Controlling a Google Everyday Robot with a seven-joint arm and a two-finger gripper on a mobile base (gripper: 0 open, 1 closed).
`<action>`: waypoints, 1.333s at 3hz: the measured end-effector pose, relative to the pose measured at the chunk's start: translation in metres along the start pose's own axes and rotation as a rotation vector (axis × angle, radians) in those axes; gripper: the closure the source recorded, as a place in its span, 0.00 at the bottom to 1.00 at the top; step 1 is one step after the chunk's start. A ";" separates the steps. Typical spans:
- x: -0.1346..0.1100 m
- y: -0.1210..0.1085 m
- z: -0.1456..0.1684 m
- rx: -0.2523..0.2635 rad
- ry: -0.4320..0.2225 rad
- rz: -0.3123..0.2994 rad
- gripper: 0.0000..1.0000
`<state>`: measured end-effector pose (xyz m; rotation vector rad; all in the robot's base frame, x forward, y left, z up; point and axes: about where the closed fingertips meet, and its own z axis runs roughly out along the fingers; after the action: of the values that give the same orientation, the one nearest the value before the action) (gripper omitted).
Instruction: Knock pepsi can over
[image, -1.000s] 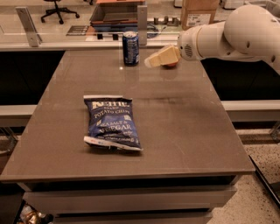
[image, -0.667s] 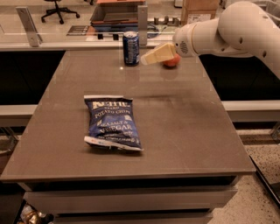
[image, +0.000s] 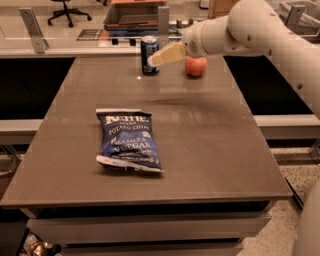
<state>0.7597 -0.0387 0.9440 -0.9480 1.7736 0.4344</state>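
Observation:
The pepsi can (image: 148, 49), small, dark blue with a silver top rim, stands upright near the far edge of the brown table (image: 210, 145). My gripper (image: 155, 59), pale yellow, reaches in from the right on a white arm. Its tip is right at the can's right side and overlaps it in this view. I cannot tell if it touches the can.
A blue chip bag (image: 129, 139) lies flat in the middle of the table. A red apple (image: 196, 66) sits to the right of the can, just behind my arm. A counter with a metal tray (image: 135, 17) runs behind the table.
My gripper has moved left, from beside the apple up to the can's right side. The can still stands upright in the same place.

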 end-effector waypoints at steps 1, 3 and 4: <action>-0.003 -0.001 0.027 -0.015 -0.042 0.023 0.00; -0.001 -0.005 0.065 -0.031 -0.130 0.089 0.00; 0.003 -0.005 0.082 -0.045 -0.151 0.103 0.00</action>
<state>0.8144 0.0120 0.9086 -0.8349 1.6855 0.5993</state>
